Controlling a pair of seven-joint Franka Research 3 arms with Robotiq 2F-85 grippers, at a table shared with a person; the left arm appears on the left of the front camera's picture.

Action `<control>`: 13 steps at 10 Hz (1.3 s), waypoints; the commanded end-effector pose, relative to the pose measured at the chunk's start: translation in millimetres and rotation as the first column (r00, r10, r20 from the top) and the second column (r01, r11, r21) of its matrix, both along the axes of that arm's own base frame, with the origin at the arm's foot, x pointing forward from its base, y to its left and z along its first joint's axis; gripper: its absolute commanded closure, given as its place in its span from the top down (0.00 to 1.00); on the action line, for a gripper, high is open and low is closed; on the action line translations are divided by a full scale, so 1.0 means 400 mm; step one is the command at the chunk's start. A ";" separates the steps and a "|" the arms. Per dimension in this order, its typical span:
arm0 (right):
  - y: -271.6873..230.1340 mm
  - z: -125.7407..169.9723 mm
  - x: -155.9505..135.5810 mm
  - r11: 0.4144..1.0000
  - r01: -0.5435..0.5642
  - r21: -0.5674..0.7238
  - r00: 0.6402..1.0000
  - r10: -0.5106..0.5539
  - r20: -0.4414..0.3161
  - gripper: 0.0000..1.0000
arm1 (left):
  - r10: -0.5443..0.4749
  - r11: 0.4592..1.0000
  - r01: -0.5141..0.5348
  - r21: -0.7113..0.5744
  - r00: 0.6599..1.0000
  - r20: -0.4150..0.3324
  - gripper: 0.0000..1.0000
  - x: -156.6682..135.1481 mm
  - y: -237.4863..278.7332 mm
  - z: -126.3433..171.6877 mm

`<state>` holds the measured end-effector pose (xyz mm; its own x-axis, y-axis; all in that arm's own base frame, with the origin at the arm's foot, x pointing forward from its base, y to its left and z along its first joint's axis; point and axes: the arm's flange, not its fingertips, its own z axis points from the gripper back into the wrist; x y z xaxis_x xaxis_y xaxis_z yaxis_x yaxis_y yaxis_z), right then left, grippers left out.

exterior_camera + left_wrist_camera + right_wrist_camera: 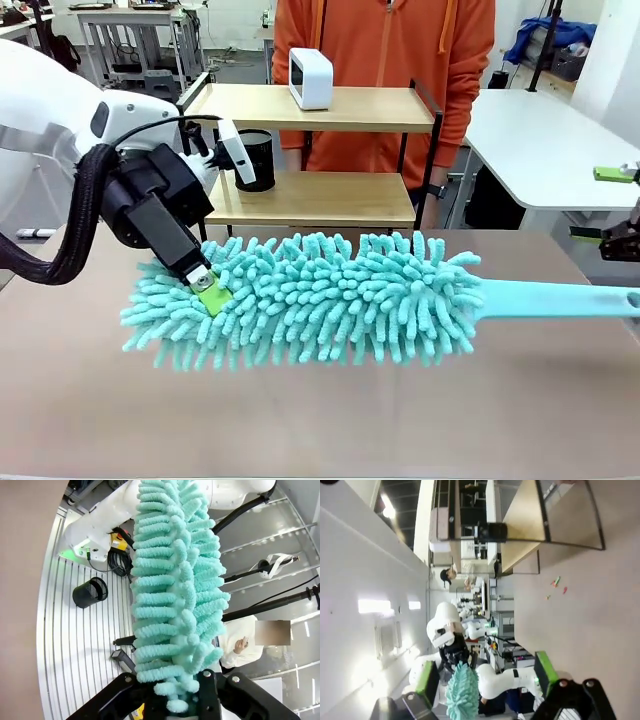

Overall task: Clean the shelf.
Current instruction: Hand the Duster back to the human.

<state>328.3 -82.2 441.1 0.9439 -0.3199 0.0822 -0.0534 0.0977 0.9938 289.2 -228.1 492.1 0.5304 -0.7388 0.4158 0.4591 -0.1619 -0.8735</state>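
Shelf: We see the shelf (318, 150) at the far side of the table (300, 420), right in front of a person in an orange top (385, 60). It stands upright on its black legs.
On the shelf: A white box (310, 77) sits on the top board. A black cup (255, 160) sits on the lower board, at its left end.
Duster: A fluffy teal duster (320, 295) stretches across the middle of the table. Its head is on the left and its smooth handle runs off to the right.
Left gripper: We see our left gripper (208, 290) squeezed tight on the left tip of the duster. In the left wrist view its fingers (207, 680) pinch the teal fluff.
Right gripper: We see our right gripper (612, 205) at the right edge, above the handle and not touching it. In the right wrist view its green pads (546, 666) stand wide apart with nothing held.
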 end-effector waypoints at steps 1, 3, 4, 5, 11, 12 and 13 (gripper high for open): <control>0.057 0.053 -0.009 0.998 -0.062 -0.021 0.997 0.063 0.039 1.00 | 0.050 0.999 -0.049 -0.019 0.999 0.005 0.00 -0.001 0.043 0.000; 0.057 0.053 -0.009 0.998 -0.062 -0.021 0.997 0.063 0.039 1.00 | 0.000 1.000 0.000 0.000 1.000 0.000 0.00 0.000 0.000 0.000; 0.057 0.053 -0.009 0.998 -0.062 -0.021 0.997 0.063 0.039 1.00 | 0.021 1.000 -0.021 -0.001 1.000 -0.002 0.18 0.008 0.017 -0.002; 0.057 0.053 -0.009 0.998 -0.062 -0.021 0.997 0.063 0.039 1.00 | 0.171 0.985 -0.170 -0.018 0.984 0.043 0.18 0.013 0.117 0.024; 0.057 0.053 -0.009 0.998 -0.062 -0.021 0.997 0.063 0.039 1.00 | 0.856 0.322 -0.715 -0.621 0.500 -0.131 0.18 -0.098 0.703 0.104; 0.057 0.053 -0.009 0.998 -0.062 -0.021 0.997 0.063 0.039 1.00 | 0.884 0.176 -0.835 -0.522 0.367 -0.289 0.18 -0.088 0.772 0.063; 0.057 0.053 -0.009 0.998 -0.062 -0.021 0.997 0.063 0.039 1.00 | 0.875 0.056 -0.905 -0.423 0.248 -0.416 0.18 -0.076 0.827 0.013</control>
